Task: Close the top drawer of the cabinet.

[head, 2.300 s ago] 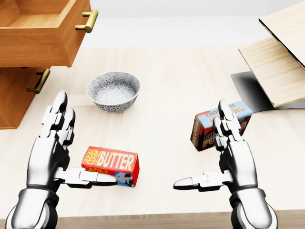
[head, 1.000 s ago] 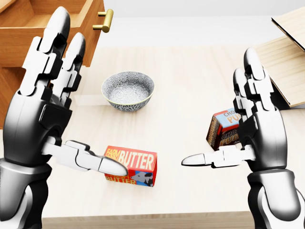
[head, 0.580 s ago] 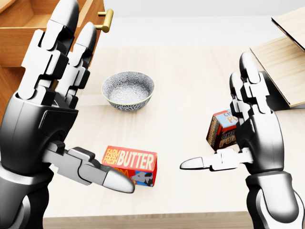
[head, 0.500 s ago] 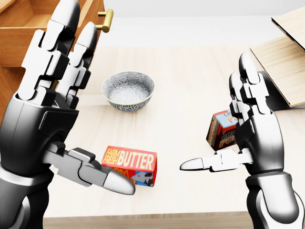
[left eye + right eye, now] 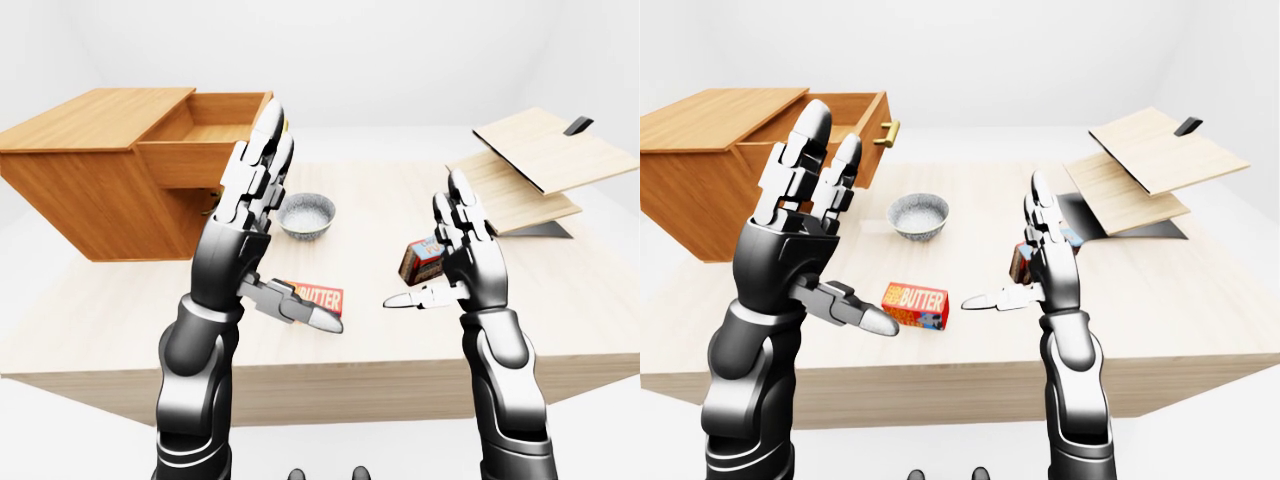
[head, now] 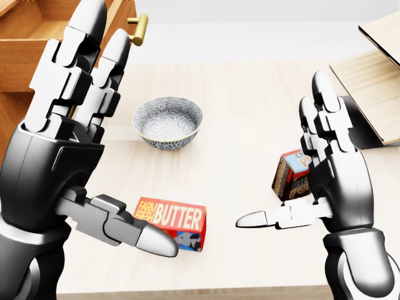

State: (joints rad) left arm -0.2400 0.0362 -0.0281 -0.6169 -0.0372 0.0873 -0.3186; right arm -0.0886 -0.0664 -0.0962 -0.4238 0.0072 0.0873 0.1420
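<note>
My left hand's fingers (image 6: 81, 69) are straight and spread, thumb jutting out sideways, holding nothing. The right hand's fingers (image 6: 325, 119) are the same: flat, open, empty. The left hand (image 5: 240, 225) is raised in line with the pulled-out top drawer of light brown wood (image 5: 205, 150), which sticks out of the wooden cabinet (image 5: 95, 185) at the left of the table (image 5: 130, 320). Its brass bar handle (image 5: 887, 131) faces toward the table's middle. I can't tell whether my fingertips touch the drawer's face yet; in the head view they overlap it, but that may only be depth.

To do this well I'd keep the left hand flat and press the palm against the drawer's face beside the handle (no need to grip anything), pushing straight along the drawer's run so it doesn't skew and jam. The grey patterned ceramic bowl (image 6: 167, 120) sits near the drawer's path, and the red butter box (image 6: 172, 222) lies under my left thumb, so I'd keep the wrist high. The right hand (image 6: 334, 181), hovering by the brown chocolate pudding box (image 6: 289, 175), should stay put.
</note>
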